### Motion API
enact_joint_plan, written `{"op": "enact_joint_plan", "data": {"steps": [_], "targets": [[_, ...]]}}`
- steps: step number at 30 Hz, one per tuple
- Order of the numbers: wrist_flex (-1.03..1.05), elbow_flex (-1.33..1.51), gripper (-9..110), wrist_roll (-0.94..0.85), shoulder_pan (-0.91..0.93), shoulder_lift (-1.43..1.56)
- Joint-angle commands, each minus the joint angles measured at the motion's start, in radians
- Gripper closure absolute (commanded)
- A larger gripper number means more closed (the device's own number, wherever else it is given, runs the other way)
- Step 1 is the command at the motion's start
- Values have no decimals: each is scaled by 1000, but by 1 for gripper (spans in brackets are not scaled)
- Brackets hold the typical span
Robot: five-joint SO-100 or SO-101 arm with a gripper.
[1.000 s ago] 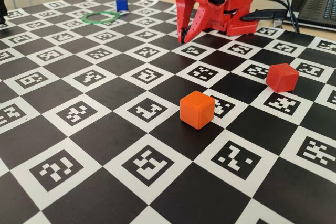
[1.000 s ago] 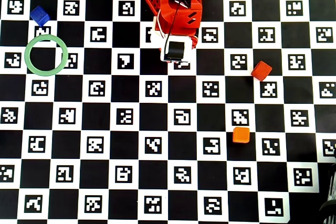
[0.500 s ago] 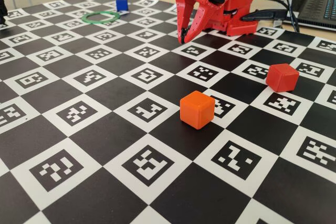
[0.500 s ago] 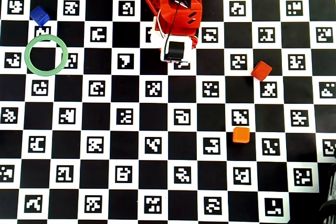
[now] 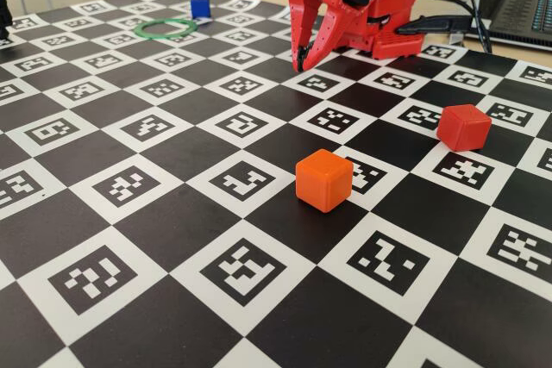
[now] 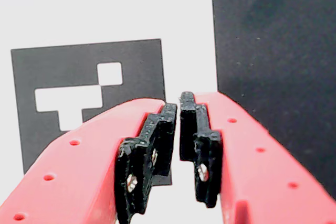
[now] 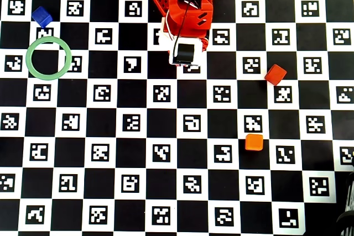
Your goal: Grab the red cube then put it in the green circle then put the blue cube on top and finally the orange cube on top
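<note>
1. My arm is folded back on itself at the far edge of the checkerboard mat of black squares and white squares printed with black markers [image 5: 172,213]. In the fixed view my red body is bunched up at the top, with the wrist tipped over so the pincer points down at the mat.
2. My red two-finger pincer with black pads [image 6: 179,109] is clenched and grasps nothing. In the wrist view the two black pads [image 6: 157,145] stand nearly together with only a thin slit between them, and beneath them lies a white marker square beside a black one.
3. In the fixed view the pincer's tips [image 5: 301,59] hang just above the mat, close in front of my base; I cannot tell whether they touch it.
4. From overhead, my folded arm [image 7: 185,4] sits at the top centre, its white-and-black end piece hiding the pincer from that camera.
5. The small glossy red plastic cube with rounded edges [image 7: 275,74] lies on the mat well to the right of my arm in the overhead view, turned at an angle to the squares.
6. The small glossy orange plastic cube [image 7: 254,142] sits nearer the middle of the mat, near the red one but apart from it.
7. The thin flat green ring [image 7: 48,57] lies far off to the left in the overhead view, with nothing inside it.
8. The small glossy royal-blue plastic cube [image 7: 41,16] rests just beyond the ring's rim, towards the top left corner.
</note>
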Motion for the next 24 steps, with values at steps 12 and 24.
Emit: {"op": "enact_joint_plan", "data": {"steps": [12, 24], "targets": [[-94, -52, 107, 261, -6, -54], [97, -865, 107, 798, -120, -603]]}}
